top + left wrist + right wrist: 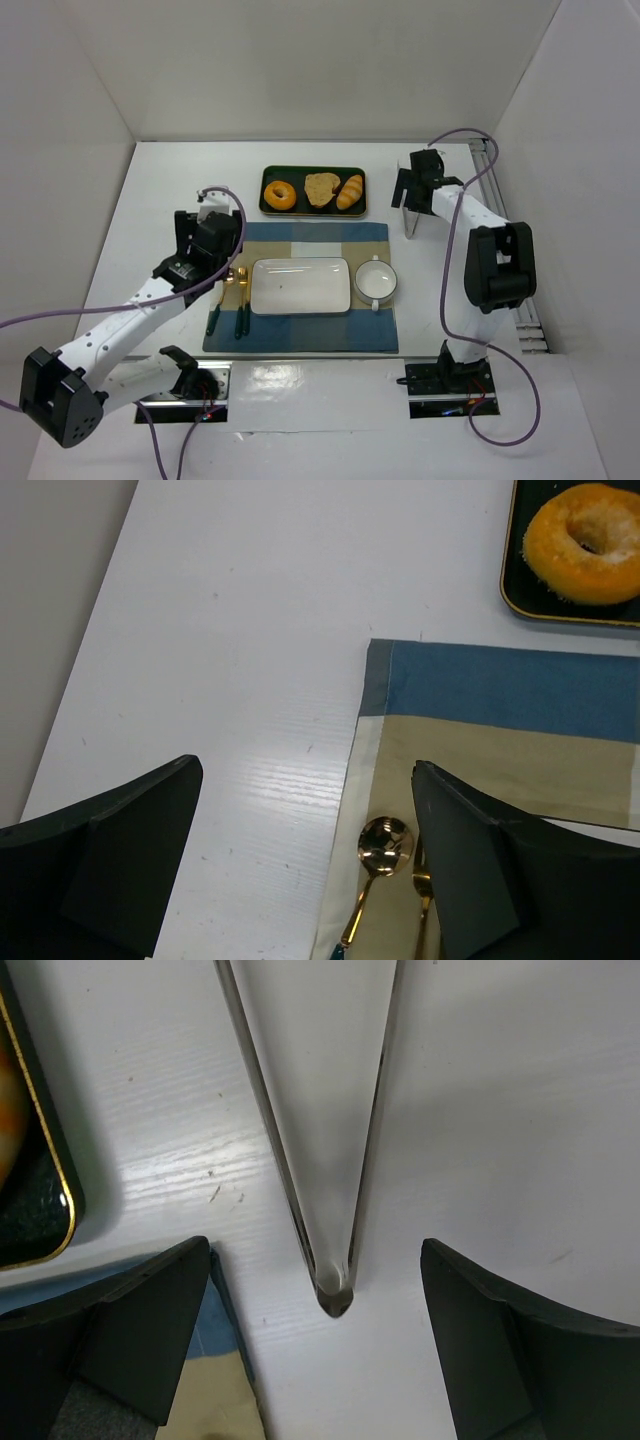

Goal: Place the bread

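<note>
The bread [321, 189], a golden-brown toasted slice, lies in the middle of a black tray [313, 210] at the back, between a ring donut [279, 195] and a croissant roll [350, 192]. It does not show in either wrist view. My left gripper [208, 240] is open and empty [305, 770] over the left edge of the placemat [500, 690]. My right gripper [412, 185] is open and empty [315, 1250], right of the tray, above metal tongs [330, 1160] lying on the table.
A white rectangular plate [300, 285] and a white cup [376, 281] sit on the blue and beige placemat [300, 335]. A gold spoon [384, 840] and fork [422, 880] lie at its left. The tongs [411, 225] are right of the mat. White walls enclose the table.
</note>
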`<state>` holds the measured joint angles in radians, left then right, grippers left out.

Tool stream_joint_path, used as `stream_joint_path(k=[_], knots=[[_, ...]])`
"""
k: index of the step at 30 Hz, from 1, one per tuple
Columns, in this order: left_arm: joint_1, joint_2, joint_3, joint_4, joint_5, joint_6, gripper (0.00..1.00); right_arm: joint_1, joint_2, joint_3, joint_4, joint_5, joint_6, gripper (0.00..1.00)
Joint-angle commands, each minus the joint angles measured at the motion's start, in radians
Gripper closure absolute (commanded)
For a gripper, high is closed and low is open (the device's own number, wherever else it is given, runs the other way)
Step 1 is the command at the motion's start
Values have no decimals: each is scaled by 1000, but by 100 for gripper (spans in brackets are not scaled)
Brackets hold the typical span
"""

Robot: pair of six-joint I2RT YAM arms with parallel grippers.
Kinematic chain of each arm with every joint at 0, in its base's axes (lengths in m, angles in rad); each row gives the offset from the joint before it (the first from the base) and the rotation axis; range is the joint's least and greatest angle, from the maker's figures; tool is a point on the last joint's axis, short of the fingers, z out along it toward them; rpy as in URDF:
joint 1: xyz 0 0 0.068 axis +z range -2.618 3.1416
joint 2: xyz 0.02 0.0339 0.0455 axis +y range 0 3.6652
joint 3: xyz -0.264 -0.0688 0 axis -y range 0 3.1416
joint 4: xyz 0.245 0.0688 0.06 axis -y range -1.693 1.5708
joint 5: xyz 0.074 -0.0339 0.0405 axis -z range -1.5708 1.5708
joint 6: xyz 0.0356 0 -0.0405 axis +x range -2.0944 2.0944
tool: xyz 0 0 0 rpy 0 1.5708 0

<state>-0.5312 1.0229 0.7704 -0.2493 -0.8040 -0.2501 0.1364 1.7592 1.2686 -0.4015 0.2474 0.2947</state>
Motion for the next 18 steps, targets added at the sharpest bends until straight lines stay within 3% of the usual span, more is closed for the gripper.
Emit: stream_joint_path(k=[1, 5, 18], knots=[[5, -27, 79, -27, -34, -64, 0, -14, 55, 51, 68, -13, -8, 7], [5, -46, 168, -116, 26, -75, 0, -14, 97, 61, 81, -2, -8, 7], [5, -133, 198, -166, 6, -84, 0, -32, 206, 69, 156, -25, 11, 8]])
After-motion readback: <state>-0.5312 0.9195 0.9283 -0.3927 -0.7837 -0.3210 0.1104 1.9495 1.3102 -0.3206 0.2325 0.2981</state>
